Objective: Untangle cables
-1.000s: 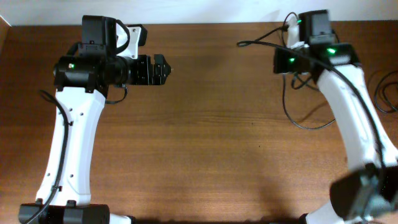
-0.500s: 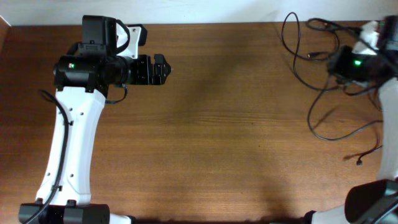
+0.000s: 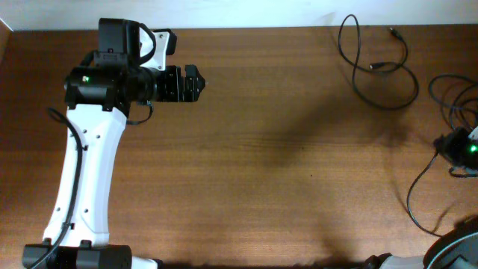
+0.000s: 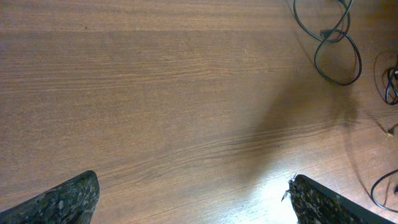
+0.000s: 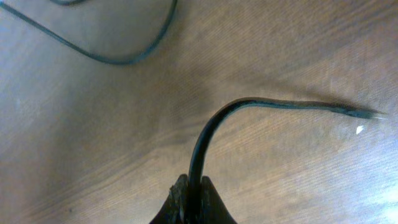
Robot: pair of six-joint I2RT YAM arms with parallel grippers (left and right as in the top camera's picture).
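Observation:
One black cable lies as a loose loop at the far right of the table, its plug ends near the back edge; it also shows in the left wrist view. More black cable loops at the right edge. My right gripper is at the right edge, shut on a black cable that rises from between its fingers and bends right to a metal tip. A strand hangs below it. My left gripper is open and empty at the back left, far from the cables.
The brown wooden table spans the view. The left arm's white link runs along the left side. A white wall edge lies behind the table.
My right gripper has swept from the back right toward the near right edge, pulling a cable with it. One cable loop has stayed behind at the back right. The left arm has not moved.

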